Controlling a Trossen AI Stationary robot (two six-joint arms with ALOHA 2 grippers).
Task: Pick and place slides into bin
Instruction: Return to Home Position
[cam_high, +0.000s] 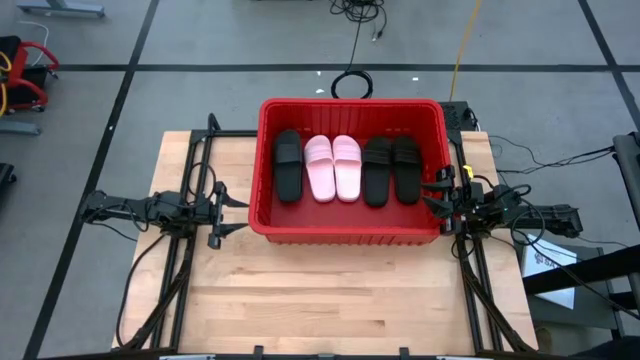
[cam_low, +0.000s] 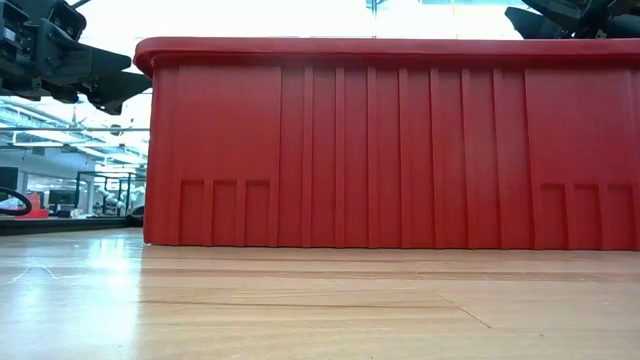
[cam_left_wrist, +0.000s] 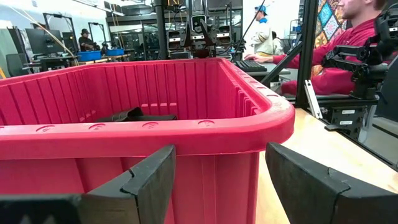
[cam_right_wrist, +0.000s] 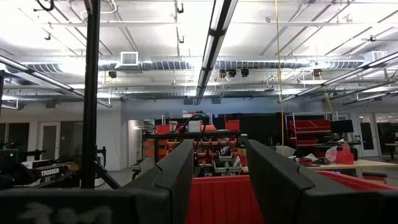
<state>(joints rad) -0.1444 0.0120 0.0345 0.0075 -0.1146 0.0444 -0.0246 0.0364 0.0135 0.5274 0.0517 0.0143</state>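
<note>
Peering into the bin (cam_high: 350, 236), I count five slides (cam_high: 347, 168) side by side, three black and two pink, with none on the table (cam_high: 330, 300), so the loading looks finished. The bin's wall stands just ahead of the left gripper (cam_high: 238, 212), jaws spread and empty. Its opposite rim sits under the right gripper (cam_high: 432, 196), jaws likewise parted on nothing.

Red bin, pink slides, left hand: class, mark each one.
red bin (cam_high: 350, 238), high view, near side.
pink slides (cam_high: 322, 172), high view, one slide's footbed.
left hand (cam_high: 244, 215), high view, midway between its open fingertips.
</note>
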